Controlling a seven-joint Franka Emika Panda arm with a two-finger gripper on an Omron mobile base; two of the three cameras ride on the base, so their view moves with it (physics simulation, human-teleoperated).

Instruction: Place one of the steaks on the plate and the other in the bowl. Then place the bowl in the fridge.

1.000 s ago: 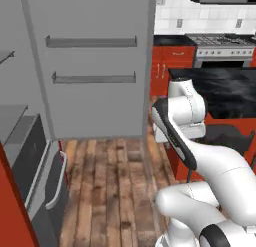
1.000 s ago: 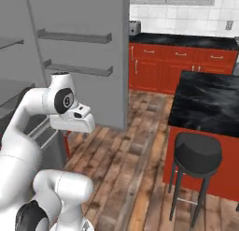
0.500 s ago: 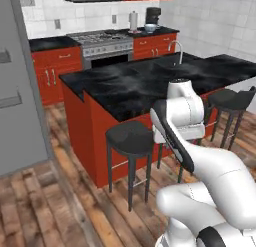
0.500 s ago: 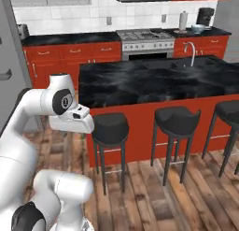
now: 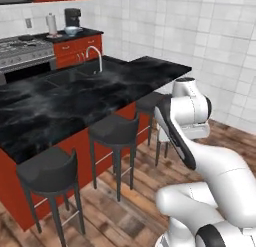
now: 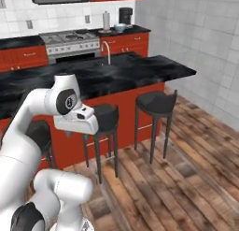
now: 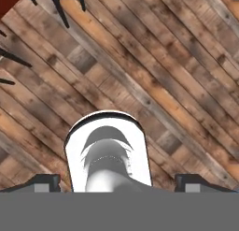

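Note:
The steaks, the plate and the fridge are out of view. A small pale bluish bowl-shaped thing stands on the far counter by a black coffee machine; it is too small to tell whether it is the bowl. My gripper hangs over bare wooden floor, tucked close to the arm, its hand pointing down. Its fingertips stand wide apart with nothing between them: open and empty.
A black-topped red island with a sink faucet lies ahead on the left. Black stools line its near side. A stove and red cabinets stand behind it; a white tiled wall rises on the right.
The whole picture has swung: the open fridge a second ago, then the island and stove, now the island's end and the tiled wall. The camera moved; the arm kept its pose, gripper open.

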